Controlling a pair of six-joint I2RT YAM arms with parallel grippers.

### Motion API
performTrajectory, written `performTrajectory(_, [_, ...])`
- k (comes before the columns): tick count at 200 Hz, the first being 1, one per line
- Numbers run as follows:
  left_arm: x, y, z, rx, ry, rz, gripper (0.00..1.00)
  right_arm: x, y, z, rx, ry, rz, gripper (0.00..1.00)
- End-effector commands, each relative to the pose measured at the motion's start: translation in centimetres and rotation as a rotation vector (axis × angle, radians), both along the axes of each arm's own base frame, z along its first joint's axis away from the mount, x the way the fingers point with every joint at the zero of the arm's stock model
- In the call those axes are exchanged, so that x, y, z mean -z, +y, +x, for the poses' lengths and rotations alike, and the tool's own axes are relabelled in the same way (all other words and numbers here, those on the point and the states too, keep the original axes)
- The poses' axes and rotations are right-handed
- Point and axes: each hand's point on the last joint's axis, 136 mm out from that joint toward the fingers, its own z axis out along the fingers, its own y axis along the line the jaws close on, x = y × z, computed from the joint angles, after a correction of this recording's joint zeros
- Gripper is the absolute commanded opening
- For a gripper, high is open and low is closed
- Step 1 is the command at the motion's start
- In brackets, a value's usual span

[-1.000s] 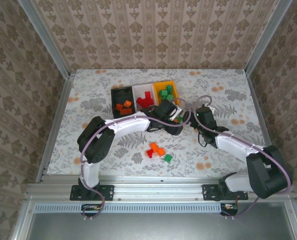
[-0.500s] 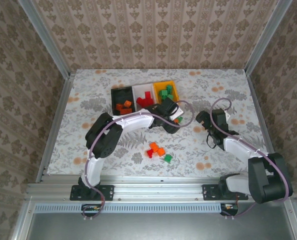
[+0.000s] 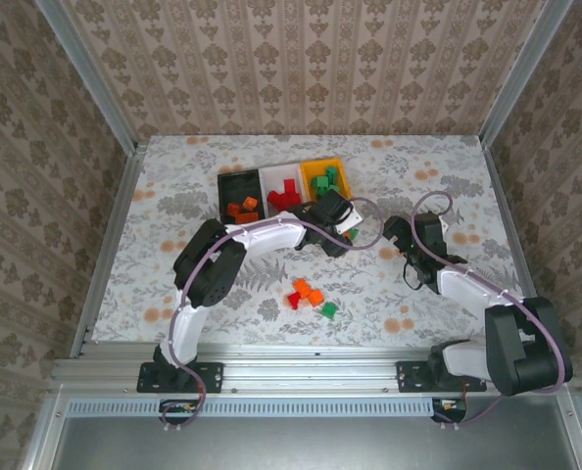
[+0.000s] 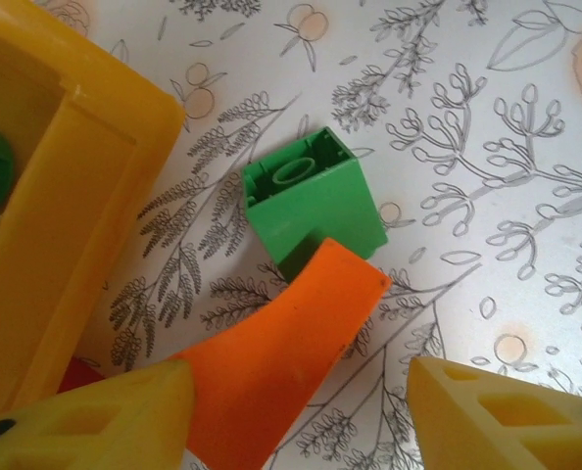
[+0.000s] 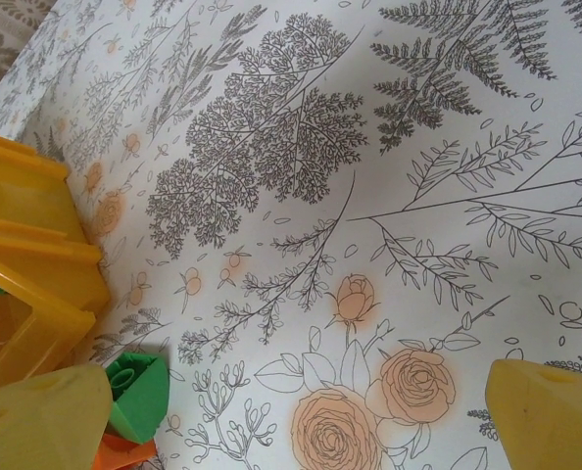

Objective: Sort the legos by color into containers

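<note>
Three bins stand in a row on the flowery table (image 3: 448, 166): black bin (image 3: 234, 186), white bin (image 3: 274, 176), orange-yellow bin (image 3: 315, 166), each with bricks inside. A little heap of loose bricks (image 3: 309, 293) lies nearer the arms.

Just beside the orange-yellow bin lies a green brick (image 4: 314, 201). An orange brick (image 4: 281, 377) leans on it, partly covering it.

The left arm stretches far across to that spot. The left gripper (image 4: 296, 392) hangs over the orange brick with its fingers apart, not squeezing it. The right arm is bent, and the right gripper (image 5: 291, 411) sits low nearby, spread wide and holding nothing.
</note>
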Motion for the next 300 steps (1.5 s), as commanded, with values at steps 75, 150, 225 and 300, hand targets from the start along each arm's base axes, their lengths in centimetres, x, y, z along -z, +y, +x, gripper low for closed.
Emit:
performTrajectory(75, [1.2, 1.1, -3.5, 0.035, -0.033, 0.098, 0.41, 0.3, 0.2, 0.1, -0.001, 0.0, 0.023, 0.99])
performTrajectory(150, [-3.1, 0.7, -6.9, 0.015, 0.063, -0.036, 0.51, 0.2, 0.4, 0.1, -0.008, -0.004, 0.033, 0.99])
performTrajectory(225, [-1.6, 0.9, -4.0, 0.024, 0.079, 0.016, 0.77, 0.0, 0.7, 0.2, -0.024, -0.011, 0.041, 0.99])
performTrajectory(300, [0.5, -0.7, -4.1, 0.05, 0.195, -0.037, 0.66, 0.4, 0.9, 0.4, -0.034, 0.002, 0.045, 0.99])
